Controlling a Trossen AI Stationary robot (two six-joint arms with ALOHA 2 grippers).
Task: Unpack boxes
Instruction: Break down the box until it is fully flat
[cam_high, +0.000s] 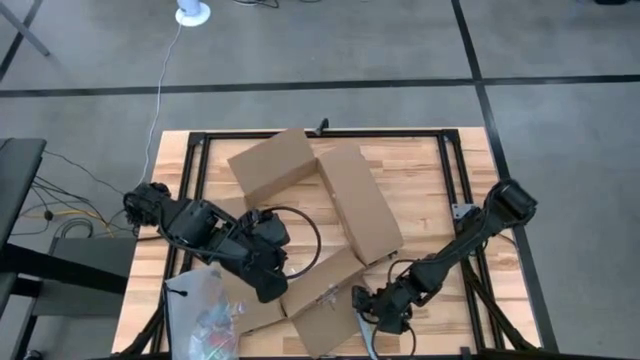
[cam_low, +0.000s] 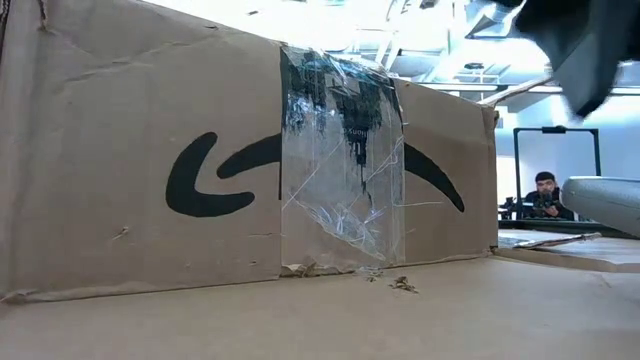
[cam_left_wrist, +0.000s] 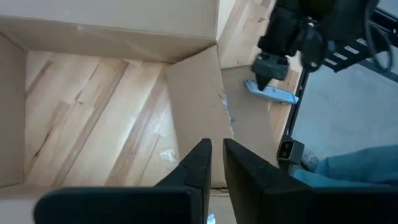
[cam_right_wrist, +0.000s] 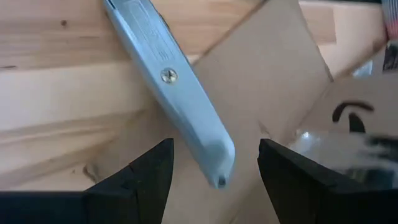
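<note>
The brown cardboard box (cam_high: 330, 210) lies opened out on the table, flaps spread. Its wall with the smile-arrow print and torn tape strip (cam_low: 340, 160) fills the low view. My left gripper (cam_high: 272, 290) is over the box's near left part, its fingers (cam_left_wrist: 200, 163) shut to a narrow slit and pointing into the open box. My right gripper (cam_high: 365, 308) stands open at the near edge. A silver utility knife (cam_right_wrist: 168, 81) lies on a flap and the wood, its end between the open fingers, touching neither. My left gripper points down into the box from its near left side. Whether its fingertips touch the cardboard edge below them I cannot tell, because the gripper's own body hides that spot.
A clear plastic bag (cam_high: 205, 310) with coloured contents lies at the near left corner beside the left arm. The black table frame (cam_high: 455, 170) runs around the wooden top. A person (cam_low: 545, 190) sits far behind the table.
</note>
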